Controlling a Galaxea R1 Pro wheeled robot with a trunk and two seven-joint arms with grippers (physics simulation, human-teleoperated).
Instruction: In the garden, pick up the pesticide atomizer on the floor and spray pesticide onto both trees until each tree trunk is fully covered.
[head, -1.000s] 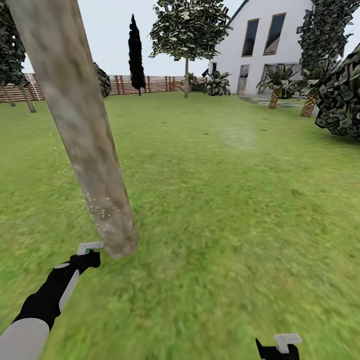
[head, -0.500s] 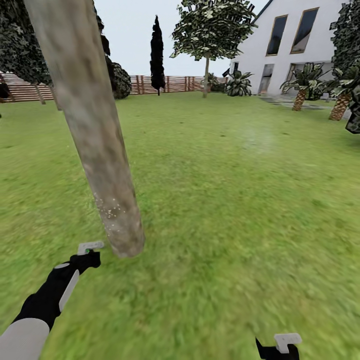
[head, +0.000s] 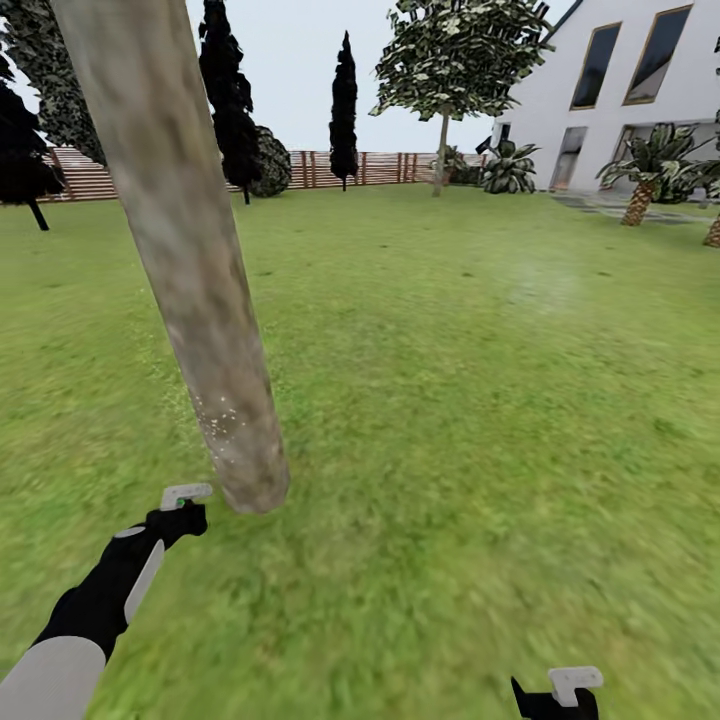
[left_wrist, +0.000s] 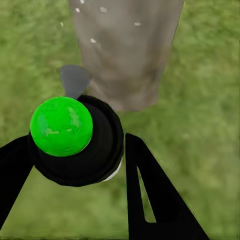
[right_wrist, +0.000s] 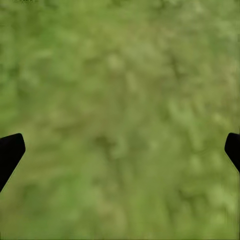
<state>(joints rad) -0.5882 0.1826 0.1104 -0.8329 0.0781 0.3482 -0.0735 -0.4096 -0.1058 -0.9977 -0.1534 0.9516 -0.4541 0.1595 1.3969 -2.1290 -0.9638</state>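
A thick mottled grey-beige tree trunk (head: 190, 270) leans across the left of the head view and meets the grass (head: 450, 420) close ahead. Pesticide shows as white specks (head: 222, 420) low on its bark. My left gripper (head: 182, 512) is just short of the trunk's base, shut on the pesticide atomizer (left_wrist: 61, 126), a black body with a bright green round cap. Its grey nozzle (left_wrist: 75, 80) points at the trunk (left_wrist: 125, 50). A second tree (head: 442, 150) with a bare trunk and leafy crown stands far off near the house. My right gripper (right_wrist: 120, 150) hangs open over bare grass.
A white house (head: 640, 100) with palms (head: 640, 190) is at the far right. A brown slat fence (head: 360, 168) and dark cypresses (head: 344, 110) line the back. Wide lawn lies ahead and to the right.
The whole view has swung left, so the house and distant tree slid rightward in the picture and more dark trees entered at the left. Both arms keep their places relative to the near trunk.
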